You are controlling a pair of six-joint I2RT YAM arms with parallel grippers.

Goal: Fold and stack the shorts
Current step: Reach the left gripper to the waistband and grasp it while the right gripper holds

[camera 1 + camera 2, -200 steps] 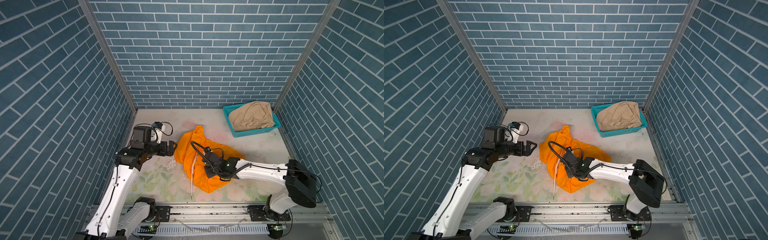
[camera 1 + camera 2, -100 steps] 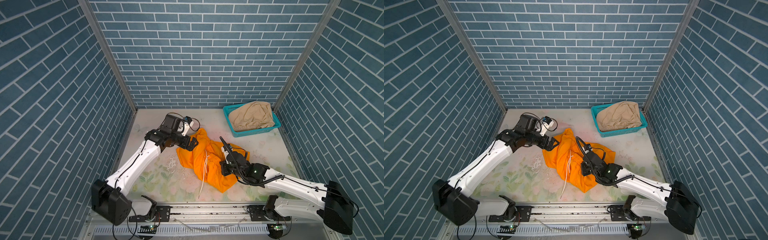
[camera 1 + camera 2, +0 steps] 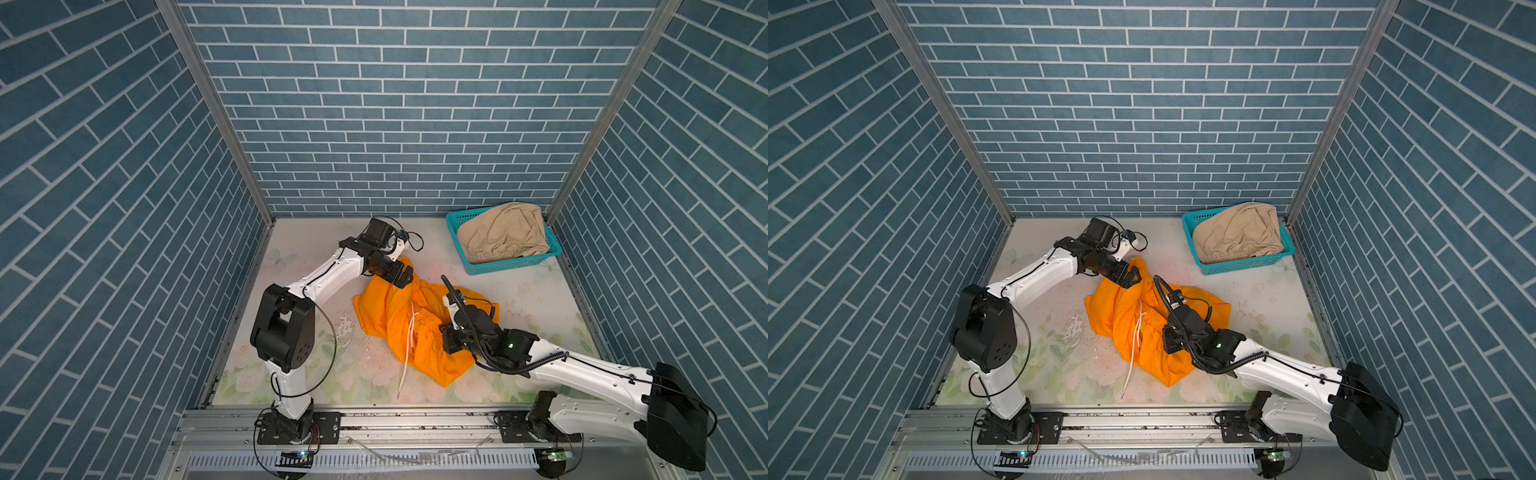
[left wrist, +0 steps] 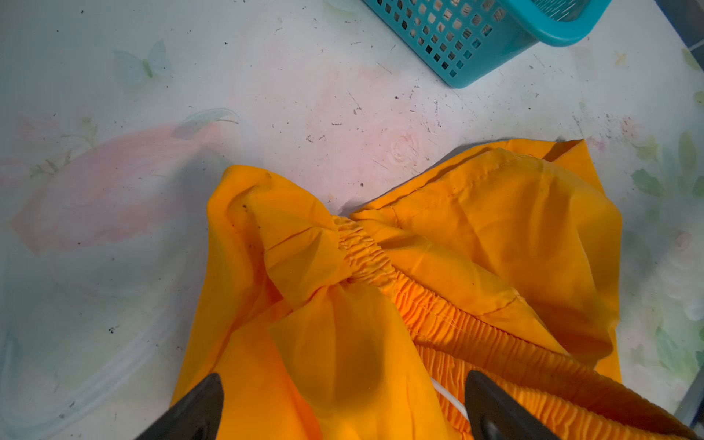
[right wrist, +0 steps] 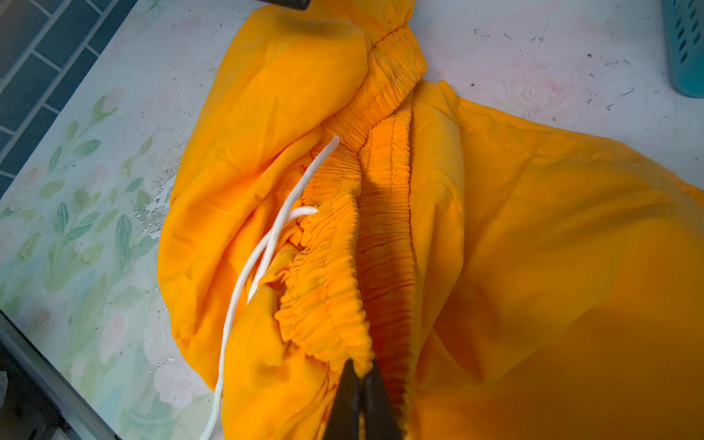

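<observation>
The orange shorts (image 3: 419, 332) (image 3: 1142, 328) lie crumpled mid-table, gathered waistband (image 5: 384, 213) up and a white drawstring (image 5: 266, 244) trailing toward the front edge. My right gripper (image 5: 361, 365) (image 3: 448, 338) is shut on the waistband's near end. My left gripper (image 4: 343, 384) (image 3: 401, 275) hovers open over the shorts' far end, with orange cloth (image 4: 343, 304) bulging between its fingers. The beige shorts (image 3: 503, 232) (image 3: 1237, 232) sit heaped in the basket at the back right.
A teal perforated basket (image 3: 515, 266) (image 3: 1246, 266) (image 4: 457, 38) stands in the back right corner. Blue brick-patterned walls (image 3: 395, 124) close in three sides. A metal rail (image 3: 415, 415) runs along the front edge. The floral table (image 3: 299, 365) shows left of the shorts.
My left arm has swung in from the left side to the far end of the orange shorts, still open. The right gripper has dragged the waistband slightly rightward, staying shut.
</observation>
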